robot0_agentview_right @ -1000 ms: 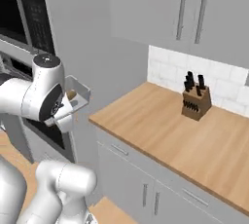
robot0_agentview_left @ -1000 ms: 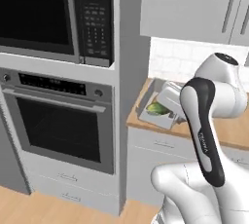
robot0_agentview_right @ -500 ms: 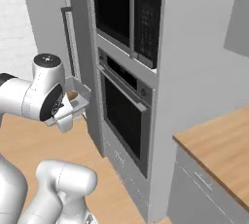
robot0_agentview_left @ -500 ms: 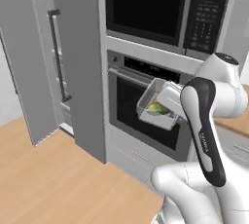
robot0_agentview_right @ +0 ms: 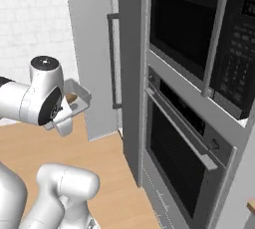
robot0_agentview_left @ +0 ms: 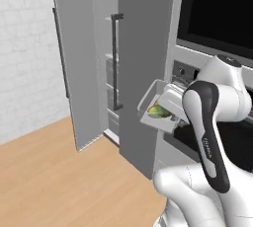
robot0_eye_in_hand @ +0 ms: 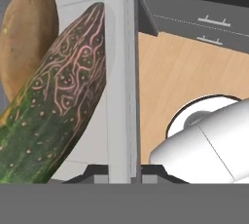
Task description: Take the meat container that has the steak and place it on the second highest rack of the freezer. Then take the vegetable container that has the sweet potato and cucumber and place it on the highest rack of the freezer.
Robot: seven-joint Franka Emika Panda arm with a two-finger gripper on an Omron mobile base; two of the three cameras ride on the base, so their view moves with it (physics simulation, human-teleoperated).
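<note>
My gripper (robot0_eye_in_hand: 119, 169) is shut on the side wall of the white vegetable container (robot0_eye_in_hand: 119, 72), held level in front of the arm. In the tray lie a dark green patterned cucumber (robot0_eye_in_hand: 53, 111) and a brown sweet potato (robot0_eye_in_hand: 26, 38). From the left base view the container (robot0_agentview_left: 148, 117) hangs at mid height with the cucumber (robot0_agentview_left: 157, 111) showing over its rim. From the right, the container (robot0_agentview_right: 80, 98) sticks out past the wrist, with the sweet potato (robot0_agentview_right: 71, 97) inside. The freezer (robot0_agentview_left: 109, 68) stands ahead with its door (robot0_agentview_left: 74, 63) swung open and light shelves showing. The steak is out of view.
A closed grey door with a dark bar handle (robot0_agentview_left: 116, 63) stands right of the freezer opening. The black-windowed microwave (robot0_agentview_right: 199, 39) and wall oven (robot0_agentview_right: 184, 138) are on the right. Wooden floor (robot0_agentview_left: 59, 171) spreads below, with a white brick wall (robot0_agentview_left: 24, 48) at the left.
The base has turned left, so both views swept from the counter past the oven to the open freezer. The container stays in my gripper in the same pose.
</note>
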